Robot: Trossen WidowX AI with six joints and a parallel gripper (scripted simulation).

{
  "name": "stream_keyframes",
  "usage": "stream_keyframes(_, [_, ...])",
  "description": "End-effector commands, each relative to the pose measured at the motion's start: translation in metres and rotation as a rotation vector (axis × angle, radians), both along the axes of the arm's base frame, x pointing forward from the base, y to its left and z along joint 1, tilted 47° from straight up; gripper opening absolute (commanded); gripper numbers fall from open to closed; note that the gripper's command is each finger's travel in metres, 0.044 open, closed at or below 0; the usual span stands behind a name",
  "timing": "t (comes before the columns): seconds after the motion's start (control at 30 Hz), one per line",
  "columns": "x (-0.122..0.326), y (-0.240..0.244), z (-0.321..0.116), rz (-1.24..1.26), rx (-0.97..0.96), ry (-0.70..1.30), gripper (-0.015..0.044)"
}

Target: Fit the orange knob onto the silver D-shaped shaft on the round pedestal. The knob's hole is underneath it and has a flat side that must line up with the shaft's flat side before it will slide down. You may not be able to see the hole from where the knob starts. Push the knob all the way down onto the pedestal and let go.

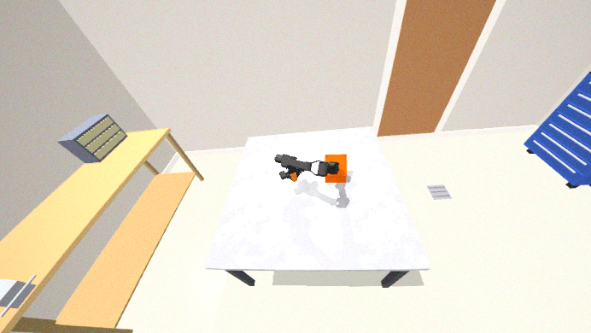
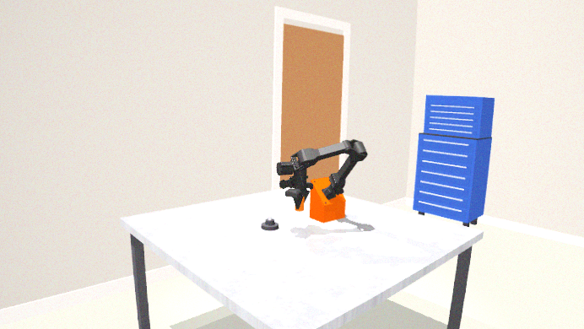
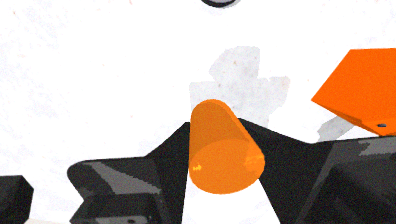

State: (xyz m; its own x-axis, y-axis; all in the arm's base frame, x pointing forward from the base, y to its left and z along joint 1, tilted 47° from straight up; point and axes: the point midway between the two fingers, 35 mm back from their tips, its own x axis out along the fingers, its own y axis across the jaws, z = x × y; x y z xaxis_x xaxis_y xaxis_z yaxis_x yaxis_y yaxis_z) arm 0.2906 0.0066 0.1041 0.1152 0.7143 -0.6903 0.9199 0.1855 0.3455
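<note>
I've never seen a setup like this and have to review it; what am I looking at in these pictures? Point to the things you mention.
One black robot arm stands on an orange base (image 1: 342,176) (image 2: 327,211) on a pale table (image 1: 316,239) (image 2: 295,261). The top picture looks down, the exterior one from the side; the wrist one looks past the fingers. The gripper (image 2: 300,206) (image 3: 222,155) is closed on an orange knob (image 1: 294,177) (image 2: 300,207) (image 3: 225,167), held above the table. The dark round pedestal (image 2: 269,226) (image 3: 220,4) sits apart, its shaft bare.
</note>
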Motion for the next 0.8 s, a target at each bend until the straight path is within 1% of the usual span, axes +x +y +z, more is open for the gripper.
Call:
stream_keyframes(0.0, [-0.001,-0.012,0.011,-0.003,-0.003,-0.014,0.0])
stream_keyframes(0.23, [-0.002,-0.013,0.01,-0.004,-0.003,-0.014,0.0])
stream_keyframes(0.77, [0.017,-0.037,-0.028,-0.004,-0.007,-0.015,0.0])
